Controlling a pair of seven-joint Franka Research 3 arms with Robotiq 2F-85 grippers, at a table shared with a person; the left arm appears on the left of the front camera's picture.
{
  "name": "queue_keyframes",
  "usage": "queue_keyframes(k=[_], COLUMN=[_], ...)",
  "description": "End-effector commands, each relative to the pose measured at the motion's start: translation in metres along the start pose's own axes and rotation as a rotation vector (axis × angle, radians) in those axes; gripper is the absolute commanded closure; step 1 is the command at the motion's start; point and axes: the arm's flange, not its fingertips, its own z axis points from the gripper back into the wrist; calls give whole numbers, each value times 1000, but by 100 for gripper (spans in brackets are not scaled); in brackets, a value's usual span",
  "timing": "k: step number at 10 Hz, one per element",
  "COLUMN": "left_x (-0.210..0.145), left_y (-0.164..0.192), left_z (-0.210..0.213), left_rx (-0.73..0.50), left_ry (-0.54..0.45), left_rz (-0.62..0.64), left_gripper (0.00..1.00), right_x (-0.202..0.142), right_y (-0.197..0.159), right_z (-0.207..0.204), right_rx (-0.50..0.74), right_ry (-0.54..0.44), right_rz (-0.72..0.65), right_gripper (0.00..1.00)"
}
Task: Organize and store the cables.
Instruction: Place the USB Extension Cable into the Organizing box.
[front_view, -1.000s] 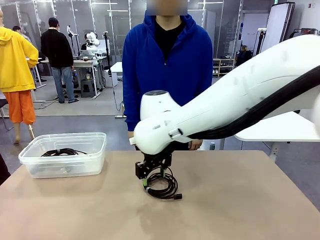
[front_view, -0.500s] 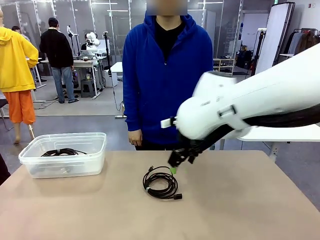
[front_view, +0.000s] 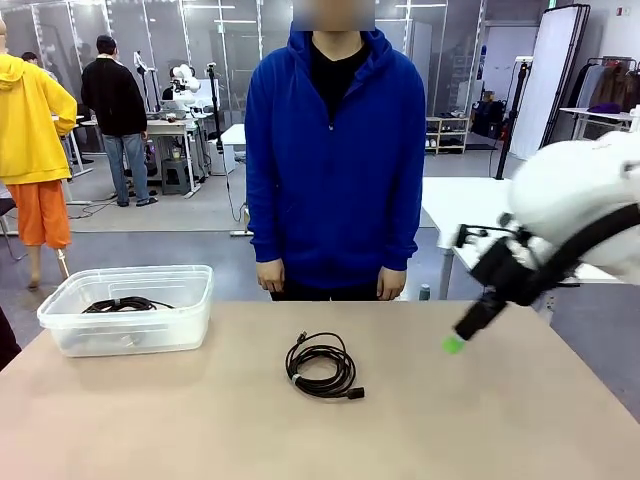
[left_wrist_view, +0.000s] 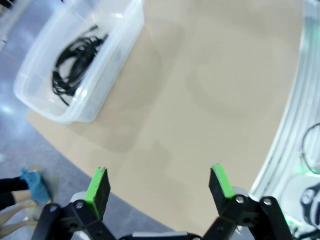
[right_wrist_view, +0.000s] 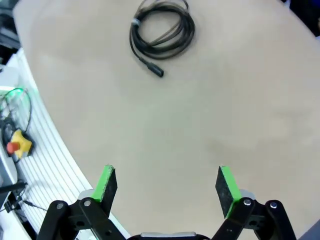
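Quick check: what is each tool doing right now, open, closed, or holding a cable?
Left tool: open, holding nothing, over the table edge.
Right tool: open, holding nothing; the coiled cable lies loose on the table.

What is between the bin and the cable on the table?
Nothing. In the front view, bare table lies between the bin and the coiled cable.

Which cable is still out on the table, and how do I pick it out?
On the tan tabletop, look to the middle, just in front of the person in the blue hoodie. The coiled thin black cable lies there bare, unlike the coiled black cable inside the clear plastic bin at the left.
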Motion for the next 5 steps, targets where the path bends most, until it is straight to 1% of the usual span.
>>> queue_keyframes(k=[1,3,4,5], left_x=[25,52,68,83], left_y=[-30,-48,-55,-64], left_z=[-1,-6,-11,-15], left_rx=[-42,-76,-70,-110], left_ry=[15,20,44,106], left_rz=[25,59,65,81], left_gripper=[0,0,0,0], right_x=[-49,-91,-108,-130], right_y=[-12,-23,-27,-28], right_z=[21,34,42,52], right_rx=[13,2,-12,-9], right_ry=[-39,-106,-126,-164], right_rz=[-66,-93,-109,-135], right_gripper=[0,0,0,0])
